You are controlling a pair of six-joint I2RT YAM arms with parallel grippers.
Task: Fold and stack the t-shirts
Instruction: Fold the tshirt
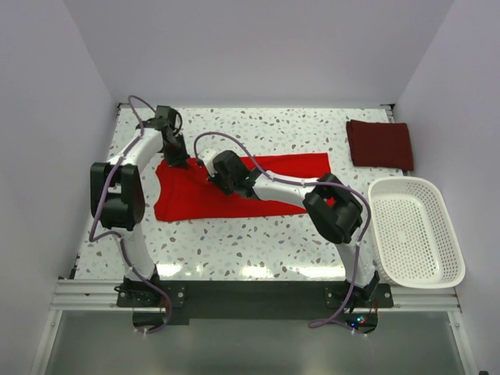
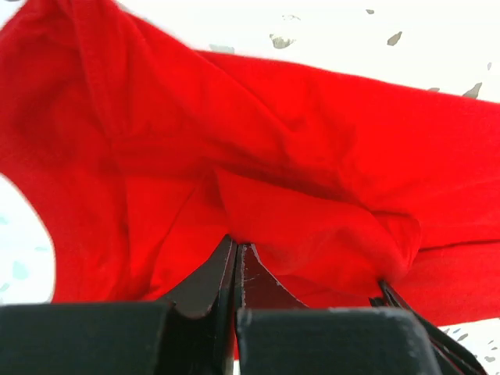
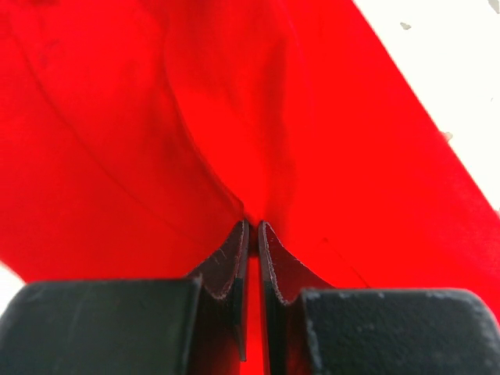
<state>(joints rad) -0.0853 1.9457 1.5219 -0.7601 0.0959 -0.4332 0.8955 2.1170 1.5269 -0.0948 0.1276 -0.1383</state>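
Observation:
The bright red t-shirt (image 1: pixel 234 191) lies partly folded across the middle of the table. My left gripper (image 1: pixel 176 156) is shut on a fold at its far left edge; the left wrist view shows the cloth (image 2: pixel 297 156) pinched between the jaws (image 2: pixel 236 244). My right gripper (image 1: pixel 212 173) is shut on a fold near the shirt's upper middle, and the right wrist view shows red cloth (image 3: pixel 234 117) caught between the jaws (image 3: pixel 253 224). The dark maroon t-shirt (image 1: pixel 380 144) lies folded at the far right corner.
A white slatted basket (image 1: pixel 414 230) stands at the right edge of the speckled table (image 1: pixel 234 242). White walls close in the left, back and right sides.

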